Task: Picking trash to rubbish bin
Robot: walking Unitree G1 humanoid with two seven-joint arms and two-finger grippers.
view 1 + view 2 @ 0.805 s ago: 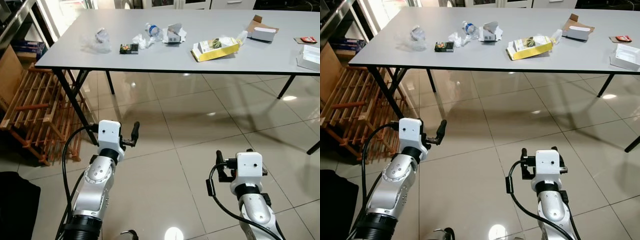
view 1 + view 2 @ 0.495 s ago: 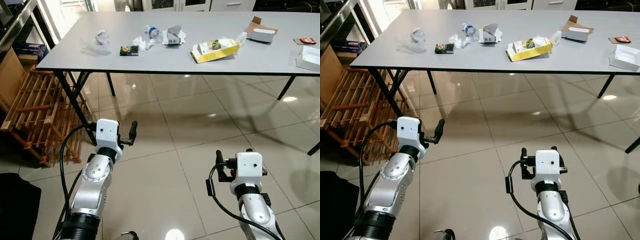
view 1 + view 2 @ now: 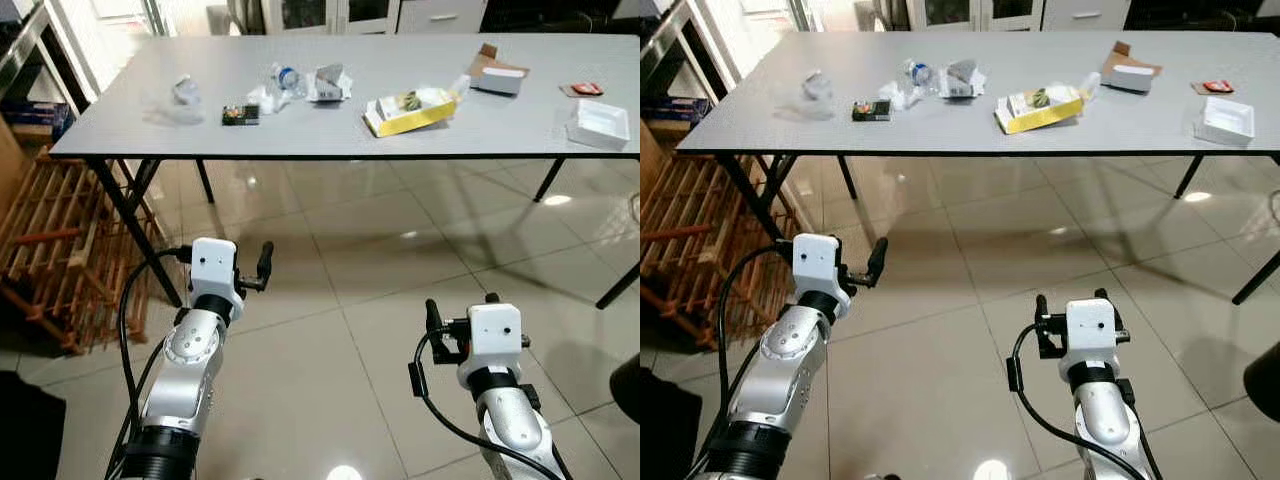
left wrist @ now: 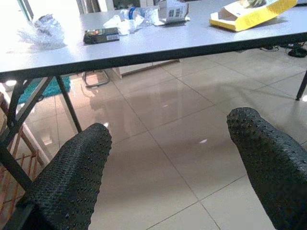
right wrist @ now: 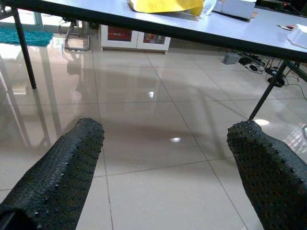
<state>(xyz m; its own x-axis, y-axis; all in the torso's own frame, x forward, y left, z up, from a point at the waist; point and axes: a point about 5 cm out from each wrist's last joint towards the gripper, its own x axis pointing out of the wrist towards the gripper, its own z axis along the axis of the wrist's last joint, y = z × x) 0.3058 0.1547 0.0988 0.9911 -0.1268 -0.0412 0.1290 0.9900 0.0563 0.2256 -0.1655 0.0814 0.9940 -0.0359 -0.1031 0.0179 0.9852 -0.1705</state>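
Trash lies along a grey table (image 3: pixel 330 135) ahead: clear plastic wrap (image 3: pixel 182 92), a small dark packet (image 3: pixel 240 114), crumpled white paper (image 3: pixel 265 97), a plastic bottle (image 3: pixel 285 77), a white carton (image 3: pixel 328 83), an open yellow box (image 3: pixel 410 108), a cardboard box (image 3: pixel 493 76), a red packet (image 3: pixel 585 89) and a white tray-like box (image 3: pixel 598 124). My left gripper (image 4: pixel 168 158) and right gripper (image 5: pixel 168 158) are both open and hold nothing. They hover over the tiled floor, well short of the table edge and a little higher than its top.
A wooden rack (image 3: pixel 50 240) stands at the left beside the table's black legs (image 3: pixel 150 235). A dark rounded object (image 3: pixel 628 385) sits at the right edge of the floor. Something black (image 3: pixel 15 420) lies at the lower left. Glossy tiles stretch under the table.
The whole picture has shifted, so the camera has moved: more of the table's right end and the dark object at the right edge have come into view. Both arms keep their pose.
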